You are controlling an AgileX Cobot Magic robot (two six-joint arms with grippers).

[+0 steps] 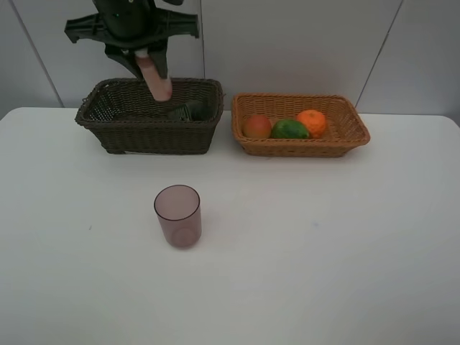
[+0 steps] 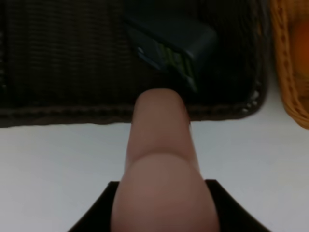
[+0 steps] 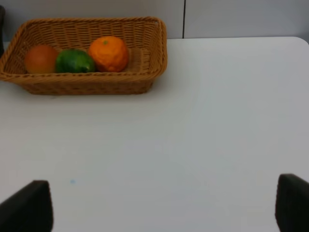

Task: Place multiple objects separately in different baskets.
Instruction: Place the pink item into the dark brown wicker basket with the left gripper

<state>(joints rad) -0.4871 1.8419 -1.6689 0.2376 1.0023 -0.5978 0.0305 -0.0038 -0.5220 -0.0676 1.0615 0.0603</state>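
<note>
My left gripper [image 1: 148,60] is shut on the pink bottle [image 1: 157,81], holding it tilted over the dark brown basket [image 1: 144,134]. In the left wrist view the bottle [image 2: 161,145] points at the basket's near wall [image 2: 72,115]. The dark green box [image 1: 188,110] lies inside that basket [image 2: 171,43]. The light tan basket [image 1: 302,147] holds the orange [image 1: 312,122], the green fruit [image 1: 290,129] and the peach-like fruit [image 1: 256,126]. The mauve cup [image 1: 177,215] stands upright on the table. My right gripper [image 3: 164,208] is open and empty, out of the exterior view.
The white table [image 1: 323,251] ends at a grey panelled wall behind the baskets. The tan basket [image 3: 87,84] with its three fruits lies ahead of the right gripper. Its edge also shows in the left wrist view [image 2: 289,72].
</note>
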